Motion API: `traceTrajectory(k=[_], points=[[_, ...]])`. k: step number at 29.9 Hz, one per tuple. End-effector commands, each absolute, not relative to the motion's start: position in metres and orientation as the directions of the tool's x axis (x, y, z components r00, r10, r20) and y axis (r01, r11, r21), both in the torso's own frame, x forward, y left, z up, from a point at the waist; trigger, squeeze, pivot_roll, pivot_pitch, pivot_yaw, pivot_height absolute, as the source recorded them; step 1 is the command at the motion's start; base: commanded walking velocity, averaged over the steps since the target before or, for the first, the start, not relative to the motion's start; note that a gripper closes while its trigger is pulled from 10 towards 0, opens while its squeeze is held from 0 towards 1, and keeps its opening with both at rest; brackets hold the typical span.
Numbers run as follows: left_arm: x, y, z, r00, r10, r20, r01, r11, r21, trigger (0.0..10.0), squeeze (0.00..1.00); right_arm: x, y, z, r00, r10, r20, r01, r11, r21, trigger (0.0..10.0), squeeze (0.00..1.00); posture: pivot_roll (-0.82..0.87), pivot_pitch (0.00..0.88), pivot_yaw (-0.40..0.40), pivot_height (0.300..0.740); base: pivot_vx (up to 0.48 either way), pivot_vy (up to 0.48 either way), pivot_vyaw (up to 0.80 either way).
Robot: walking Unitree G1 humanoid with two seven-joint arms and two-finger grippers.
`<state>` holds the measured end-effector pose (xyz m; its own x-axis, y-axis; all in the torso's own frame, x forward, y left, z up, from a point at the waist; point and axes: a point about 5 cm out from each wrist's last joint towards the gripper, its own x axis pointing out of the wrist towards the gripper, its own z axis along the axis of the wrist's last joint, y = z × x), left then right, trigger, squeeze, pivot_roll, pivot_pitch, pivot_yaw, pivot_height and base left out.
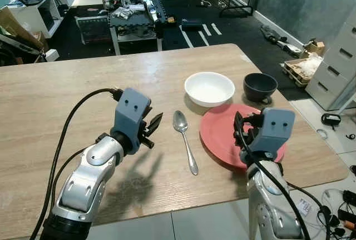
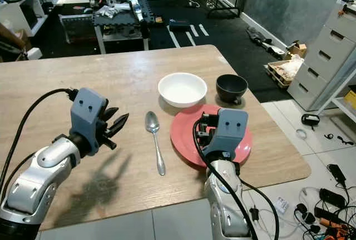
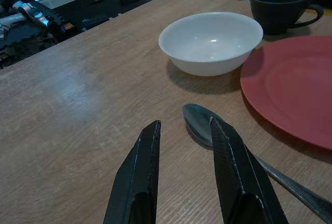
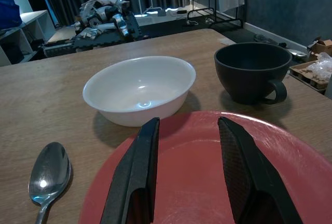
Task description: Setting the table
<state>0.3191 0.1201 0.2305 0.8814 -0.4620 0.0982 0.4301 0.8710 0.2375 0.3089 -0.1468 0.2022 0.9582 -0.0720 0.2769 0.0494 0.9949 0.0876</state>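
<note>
Left end effector: fingers spread, empty, hovering over the table just beside the bowl end of the spoon.
Right end effector: fingers spread, empty, poised above the near part of the red plate.
Spoon: lies flat on the wood left of the plate, bowl end away from the robot, handle towards it.
White bowl: beyond the plate, its near side touching or overlapping the plate's far rim; which, I cannot tell.
Dark cup: just right of the bowl, handle towards the table's right edge.
Step in hand: probably lining up on the spoon.
Next move: lower, straddle the thin handle or neck, close flush with the wood.
Hard to make out: right fingers from the head views, behind the wrist housing; plate's near rim, behind the right arm.
</note>
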Motion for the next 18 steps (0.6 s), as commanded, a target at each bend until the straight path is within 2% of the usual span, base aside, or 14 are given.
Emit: traceTrajectory(k=[1, 5, 18], points=[[0.3192, 0.1215, 0.2282, 0.883, -0.460, 0.096, 0.429, 0.872, 0.235, 10.0, 0.00, 0.3088, -0.1469, 0.1986, 0.961, -0.072, 0.268, 0.050, 0.995, 0.089, 10.0, 0.00, 0.09, 0.091, 0.132, 0.740, 0.000, 0.000, 0.00], [0.3192, 0.1217, 0.2280, 0.883, -0.459, 0.096, 0.428, 0.873, 0.235, 10.0, 0.00, 0.3088, -0.1466, 0.1975, 0.962, -0.071, 0.262, 0.049, 0.995, 0.090, 10.0, 0.00, 0.09, 0.091, 0.132, 0.740, 0.000, 0.000, -0.26], [0.3191, 0.1217, 0.2283, 0.884, -0.458, 0.096, 0.427, 0.874, 0.233, 10.0, 0.00, 0.3090, -0.1472, 0.1958, 0.966, -0.077, 0.245, 0.050, 0.992, 0.113, 10.0, 0.00, 0.09, 0.100, 0.131, 0.740, 0.000, 0.000, -0.78]])
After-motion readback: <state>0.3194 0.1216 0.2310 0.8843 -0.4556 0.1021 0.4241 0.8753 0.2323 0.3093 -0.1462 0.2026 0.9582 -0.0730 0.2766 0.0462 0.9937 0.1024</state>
